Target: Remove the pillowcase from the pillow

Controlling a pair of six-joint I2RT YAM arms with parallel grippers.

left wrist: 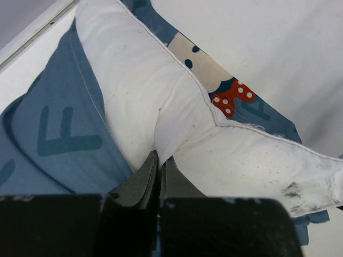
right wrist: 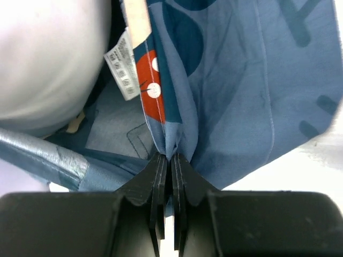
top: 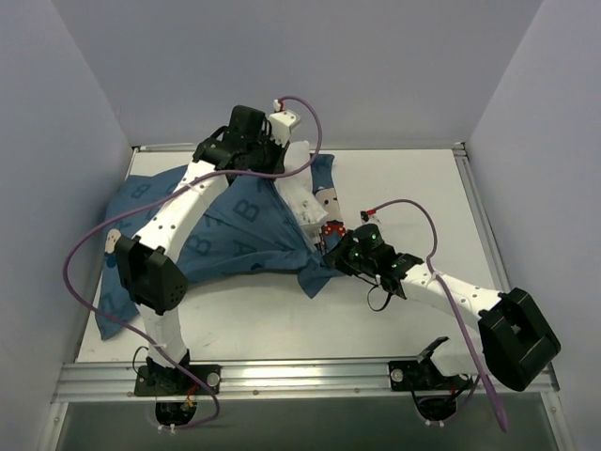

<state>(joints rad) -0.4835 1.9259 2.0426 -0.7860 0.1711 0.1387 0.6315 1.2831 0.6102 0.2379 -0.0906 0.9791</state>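
We see the pillowcase (top: 235,235) lying rumpled across the left and middle of the table (top: 404,188), its near left corner reaching towards the table's front edge. The left arm stretches over it. The pillow (top: 299,193) is partly out: a white stretch shows at the pillowcase's right end, towards the far side of the table, while the rest stays under blue cloth.

In the left wrist view the pillow (left wrist: 161,80) runs bare down the middle, creased where it bends, with the pillowcase (left wrist: 53,123) folded back on its left and a strip with a red dotted bow along its right. The left gripper (left wrist: 159,158) has its fingers pressed together on a fold of the white pillow cloth.

In the right wrist view the right gripper (right wrist: 170,160) pinches a gathered fold of the pillowcase (right wrist: 241,80) just below the red bow. A white label (right wrist: 124,64) hangs beside that fold, and the pillow (right wrist: 48,59) bulges at upper left. From above, the right gripper (top: 331,246) sits at the pillowcase's near right edge, close to the left gripper (top: 282,177).
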